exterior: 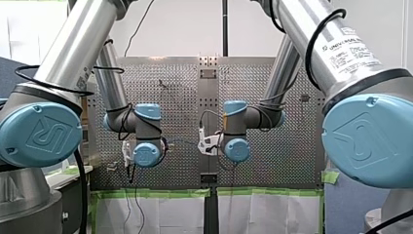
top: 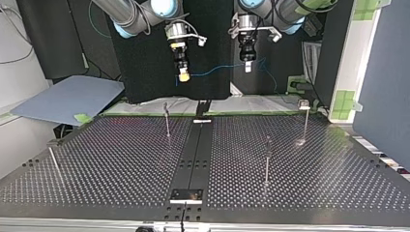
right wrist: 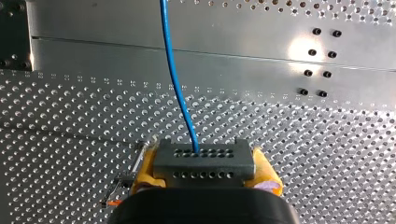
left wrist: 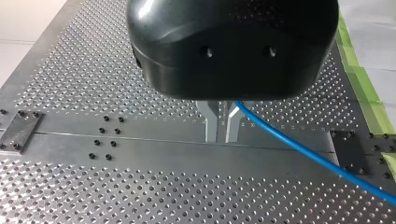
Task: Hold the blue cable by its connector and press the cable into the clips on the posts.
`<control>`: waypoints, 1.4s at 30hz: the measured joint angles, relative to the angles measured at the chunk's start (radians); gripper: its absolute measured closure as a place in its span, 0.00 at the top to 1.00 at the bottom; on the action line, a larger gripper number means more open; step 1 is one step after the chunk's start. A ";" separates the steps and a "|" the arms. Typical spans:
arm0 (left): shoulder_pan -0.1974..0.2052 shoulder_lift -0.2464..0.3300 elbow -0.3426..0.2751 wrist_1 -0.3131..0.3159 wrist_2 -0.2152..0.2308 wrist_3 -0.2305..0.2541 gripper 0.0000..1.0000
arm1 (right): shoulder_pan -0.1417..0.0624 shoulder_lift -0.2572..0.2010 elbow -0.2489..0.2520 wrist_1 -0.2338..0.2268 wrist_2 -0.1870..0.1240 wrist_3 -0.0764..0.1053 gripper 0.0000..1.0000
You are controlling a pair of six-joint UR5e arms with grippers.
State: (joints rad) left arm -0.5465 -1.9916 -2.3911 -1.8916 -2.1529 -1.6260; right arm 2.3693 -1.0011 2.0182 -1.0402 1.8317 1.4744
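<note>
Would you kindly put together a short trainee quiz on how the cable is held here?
1. True or false: the blue cable already sits in a clip on a post.
2. Fill in: my left end effector has its metal fingers closed on the ____.
3. Which holds the connector? A my left end effector; B my right end effector; C neither.
Key: 1 false, it hangs between the end effectors, above the table; 2 cable; 3 B.

Perforated table, centre metal strip, grey-blue sheet at top view's far left, green tape far right
</note>
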 joint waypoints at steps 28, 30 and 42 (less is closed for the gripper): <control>0.000 0.000 0.000 0.000 0.000 0.000 0.11 | 0.000 0.000 0.000 0.000 0.000 0.000 0.00; 0.000 0.000 0.000 0.000 0.000 0.000 0.11 | 0.000 0.000 0.000 0.000 0.000 0.000 0.00; 0.000 0.000 0.000 0.000 0.000 0.000 0.00 | 0.000 0.000 0.000 0.000 0.000 0.000 0.00</control>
State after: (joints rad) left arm -0.5465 -1.9916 -2.3911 -1.8916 -2.1529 -1.6260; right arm 2.3693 -1.0011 2.0181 -1.0402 1.8318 1.4744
